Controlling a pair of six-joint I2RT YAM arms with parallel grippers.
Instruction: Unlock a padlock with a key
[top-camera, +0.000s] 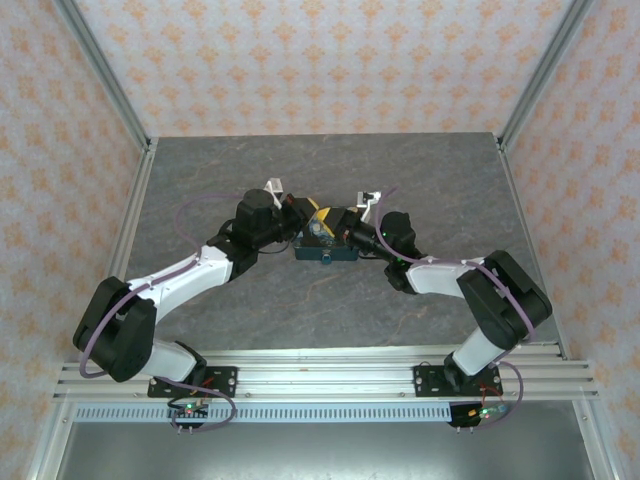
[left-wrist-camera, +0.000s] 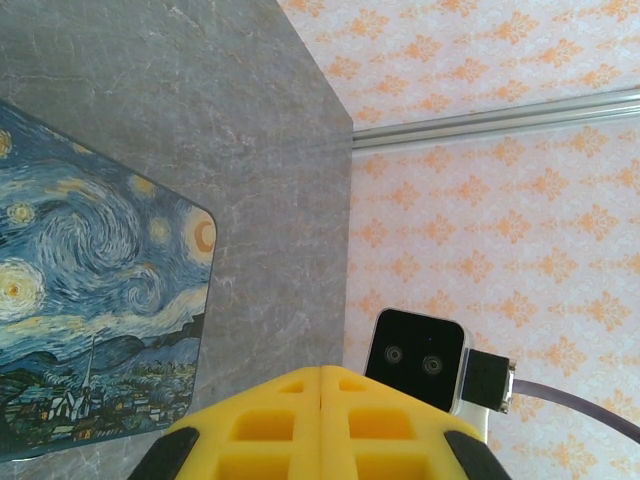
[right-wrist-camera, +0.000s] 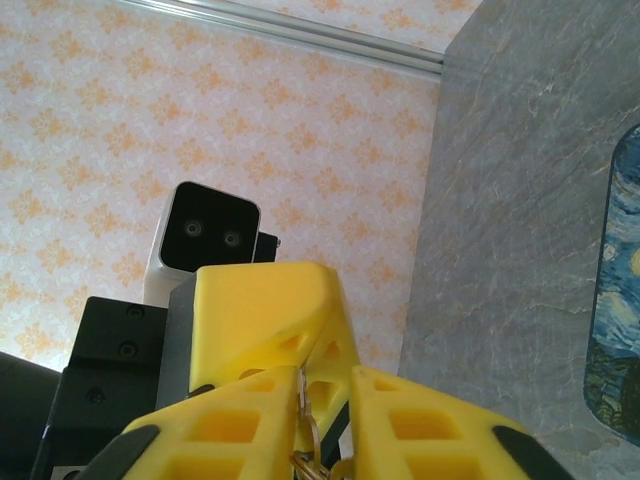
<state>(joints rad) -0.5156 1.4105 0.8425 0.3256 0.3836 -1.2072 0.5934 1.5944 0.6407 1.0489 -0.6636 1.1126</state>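
Note:
My two grippers meet tip to tip in the air above the dark-blue swirl-patterned box (top-camera: 326, 250). The left gripper (left-wrist-camera: 320, 372) has its yellow fingers pressed flat together. From the right wrist, those left fingers (right-wrist-camera: 262, 310) pinch the tip of the thin pale key (right-wrist-camera: 304, 408). The key runs back to a small brass ring (right-wrist-camera: 312, 462). My right gripper (right-wrist-camera: 328, 385) stands around the key with its jaws a little apart; the key lies against its left finger, clear of the other. The blue padlock is in view from above.
The box (left-wrist-camera: 90, 300) lies on the grey stone-patterned table (left-wrist-camera: 270, 200), whose far edge meets orange-patterned walls. Each wrist view looks at the other arm's camera (left-wrist-camera: 415, 360). Aluminium frame posts (top-camera: 110, 90) stand at the table's back corners.

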